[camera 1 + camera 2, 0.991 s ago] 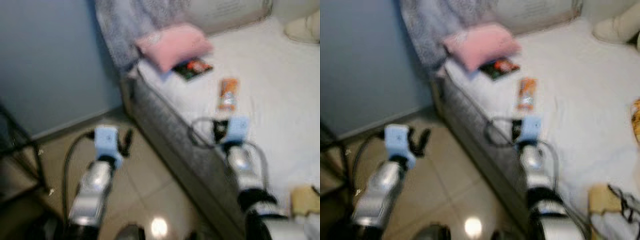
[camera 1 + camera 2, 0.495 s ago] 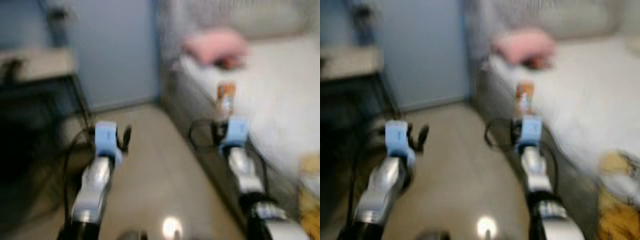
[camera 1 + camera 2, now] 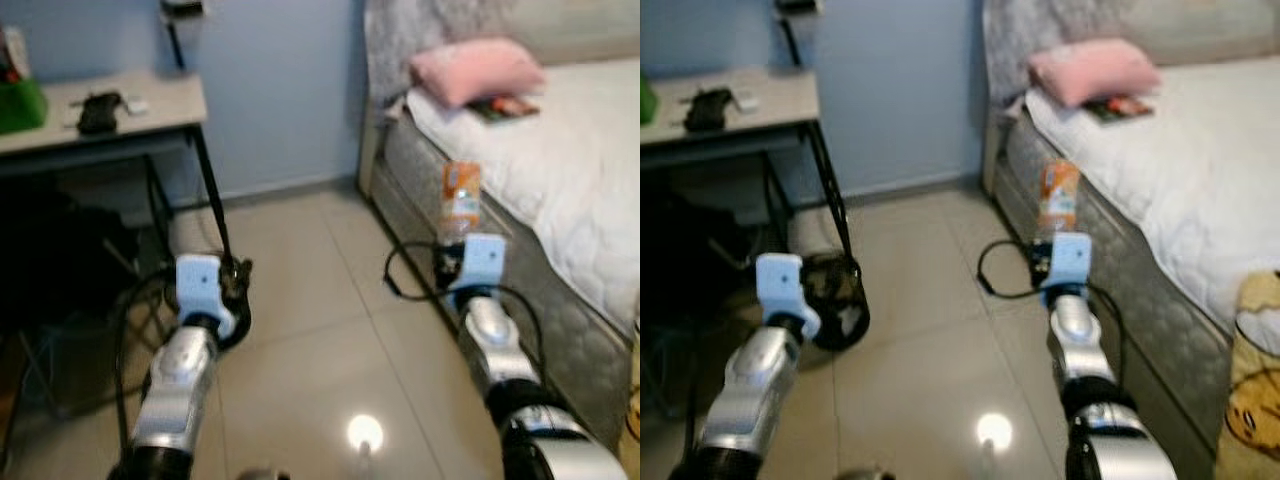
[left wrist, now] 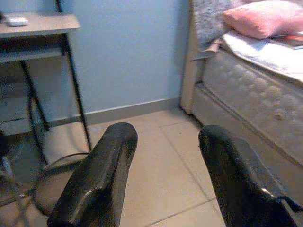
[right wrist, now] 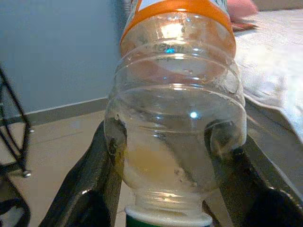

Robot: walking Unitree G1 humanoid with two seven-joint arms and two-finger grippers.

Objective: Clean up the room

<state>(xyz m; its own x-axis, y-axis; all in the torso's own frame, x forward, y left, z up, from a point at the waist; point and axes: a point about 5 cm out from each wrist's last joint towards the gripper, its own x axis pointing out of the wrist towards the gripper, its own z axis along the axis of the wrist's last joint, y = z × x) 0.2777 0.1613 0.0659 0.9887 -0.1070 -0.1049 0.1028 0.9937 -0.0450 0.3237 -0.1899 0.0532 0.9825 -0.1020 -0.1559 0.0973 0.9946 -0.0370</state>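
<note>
The right claw point(image 5: 163, 189) pinches a clear plastic bottle point(image 5: 175, 113) with an orange label, held up beside the bed point(image 3: 560, 170); the left claw point(image 4: 165, 179) is spread and bare, away from the bed over the floor; the bottle looks near empty, so light, thin-walled and slick; hold it near the neck.
</note>
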